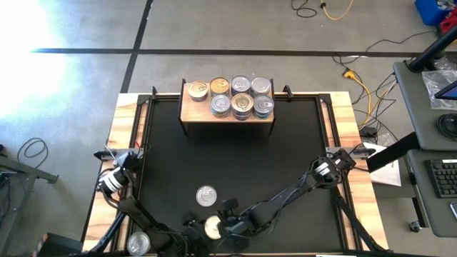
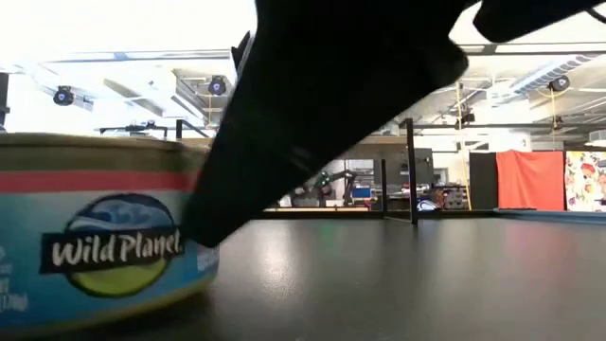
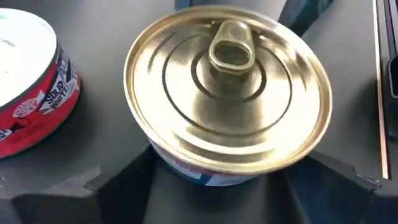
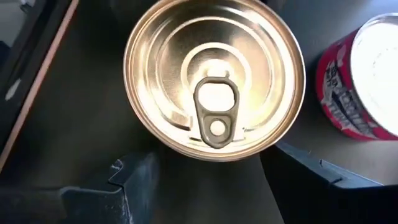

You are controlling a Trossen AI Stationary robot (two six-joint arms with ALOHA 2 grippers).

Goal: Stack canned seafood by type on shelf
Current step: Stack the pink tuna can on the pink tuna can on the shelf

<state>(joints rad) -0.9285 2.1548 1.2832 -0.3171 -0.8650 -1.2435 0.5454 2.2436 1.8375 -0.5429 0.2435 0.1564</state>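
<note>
On the black desk [image 1: 235,153] with its wooden rim, above grey concrete floor [image 1: 235,25], the shelf [image 1: 193,111] carries seven tins at the far edge, while near the front a gold-lidded tin [image 1: 213,227] sits beside a silver tin [image 1: 206,195], the left gripper [image 3: 230,180] flanking it, grip unclear, and the right gripper [image 4: 208,180] with fingers apart.

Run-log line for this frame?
phase: pick | left gripper: at gold-lid can | right gripper: apparently same can | red tin: beside it | shelf: seven lids showing
</note>
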